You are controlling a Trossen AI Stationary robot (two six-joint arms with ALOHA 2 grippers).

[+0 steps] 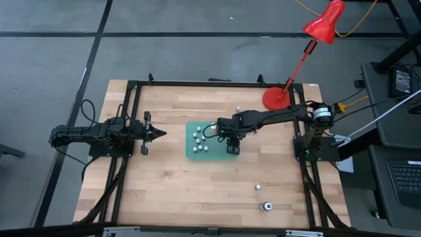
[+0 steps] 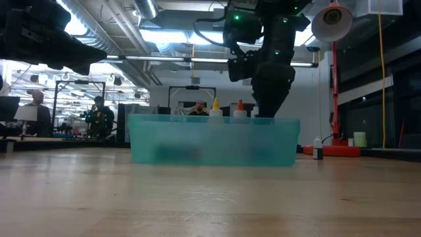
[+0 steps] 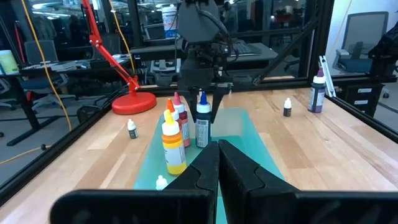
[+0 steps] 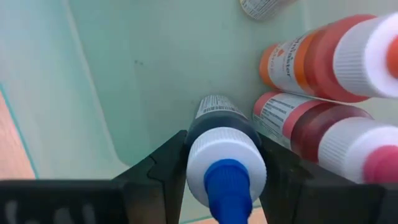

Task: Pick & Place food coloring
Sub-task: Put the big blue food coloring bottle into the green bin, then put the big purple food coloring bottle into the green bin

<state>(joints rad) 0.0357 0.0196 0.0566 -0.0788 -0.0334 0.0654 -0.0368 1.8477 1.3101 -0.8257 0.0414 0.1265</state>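
Standing on a wooden table (image 1: 197,191), a green bin (image 2: 214,139) holds bottles (image 3: 180,127).

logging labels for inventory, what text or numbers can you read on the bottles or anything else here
No text is readable.
Blue-capped dark food coloring bottle, between the right gripper jaws: printed label, too small to read.
Red and orange bottles: white labels, print blurred.
Red desk lamp: no markings visible.

Bottle labels (image 4: 283,59) carry fine print, too small to read
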